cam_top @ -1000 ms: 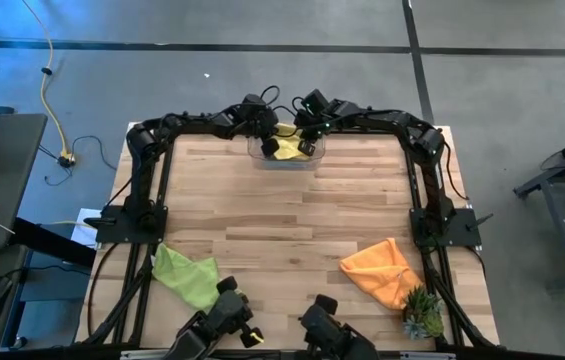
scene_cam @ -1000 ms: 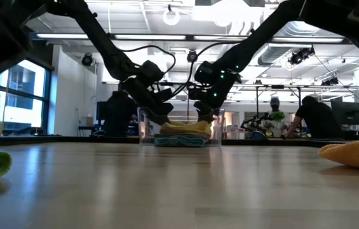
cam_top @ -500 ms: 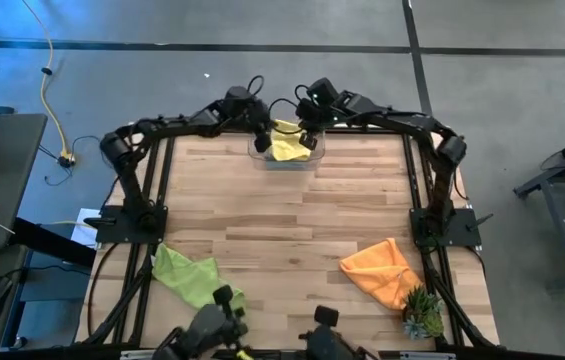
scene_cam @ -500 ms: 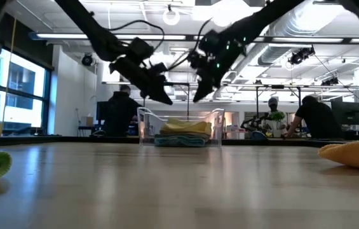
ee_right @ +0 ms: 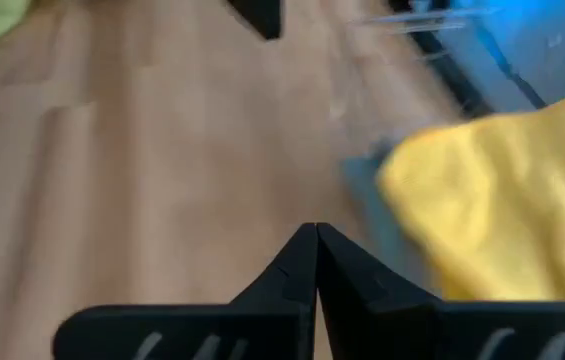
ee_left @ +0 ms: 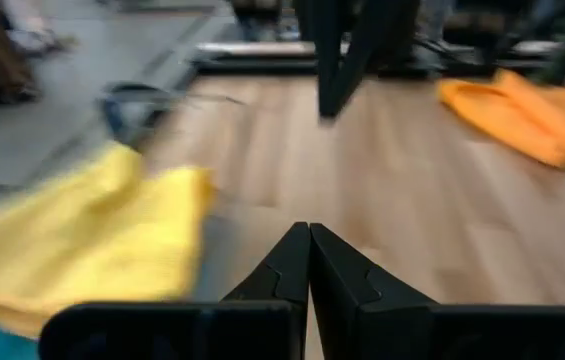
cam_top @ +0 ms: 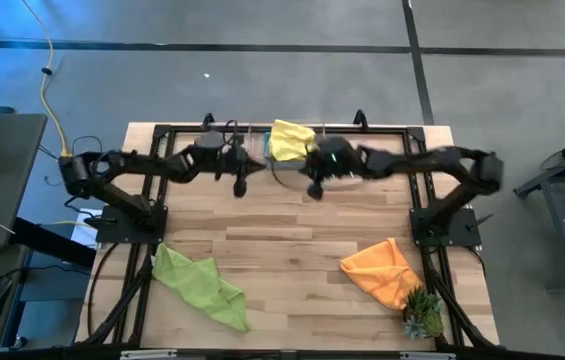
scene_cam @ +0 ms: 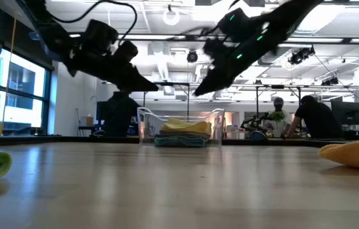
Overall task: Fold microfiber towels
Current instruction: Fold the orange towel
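Wooden butcher-block table [cam_top: 282, 220] w/ black frame carries all items. Orange microfiber towel [cam_top: 382, 270], crumpled, lies near the table's right front, just beside a small green spiky plant [cam_top: 422, 315] at the corner. Lime green microfiber towel [cam_top: 197, 283], rumpled, lies at left front. Clear plastic bin [scene_cam: 180, 127] sits at far-edge centre; yellow microfiber towel [cam_top: 290, 140] on top inside it, teal blue microfiber towel [scene_cam: 179, 141] under it. Left gripper [cam_top: 241, 186] hangs above the table just left of bin, fingers pressed together, nothing held. Right gripper [cam_top: 314, 189] hangs just beside bin's right front, likewise closed & empty.
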Robot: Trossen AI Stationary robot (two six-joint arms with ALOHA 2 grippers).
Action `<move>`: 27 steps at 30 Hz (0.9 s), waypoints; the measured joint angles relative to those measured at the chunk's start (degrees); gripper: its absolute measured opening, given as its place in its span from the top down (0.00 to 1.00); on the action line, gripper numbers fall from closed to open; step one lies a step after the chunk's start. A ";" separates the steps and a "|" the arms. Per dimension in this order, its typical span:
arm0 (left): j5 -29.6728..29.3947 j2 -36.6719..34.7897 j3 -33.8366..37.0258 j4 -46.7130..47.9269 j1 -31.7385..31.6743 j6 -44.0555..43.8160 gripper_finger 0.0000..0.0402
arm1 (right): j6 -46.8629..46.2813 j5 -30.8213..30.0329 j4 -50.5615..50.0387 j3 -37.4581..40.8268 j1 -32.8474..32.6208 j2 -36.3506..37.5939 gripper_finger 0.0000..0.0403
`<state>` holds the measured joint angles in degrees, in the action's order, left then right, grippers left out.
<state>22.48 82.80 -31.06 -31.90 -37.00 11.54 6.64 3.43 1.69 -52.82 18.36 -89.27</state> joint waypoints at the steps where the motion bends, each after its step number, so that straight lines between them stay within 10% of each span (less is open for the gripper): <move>1: 0.02 -0.76 1.18 0.23 1.41 -0.46 1.00 | -1.74 -2.40 -0.64 1.84 -2.64 2.32 1.00; 11: -0.90 -1.48 5.35 -0.74 16.03 -1.66 1.00 | -32.36 -20.01 -23.49 8.59 -32.13 14.29 0.95; 21: -7.00 -1.48 5.32 1.38 27.18 -6.94 0.91 | -60.04 -11.50 -42.36 6.84 -53.68 13.40 0.57; 27: -13.40 -1.46 5.32 1.77 33.52 -8.49 0.85 | -62.66 -9.55 -43.28 6.82 -58.69 10.06 0.56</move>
<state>9.08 81.34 -25.74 -30.13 -3.49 3.04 -56.02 -6.12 -41.59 -46.00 -40.33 -79.20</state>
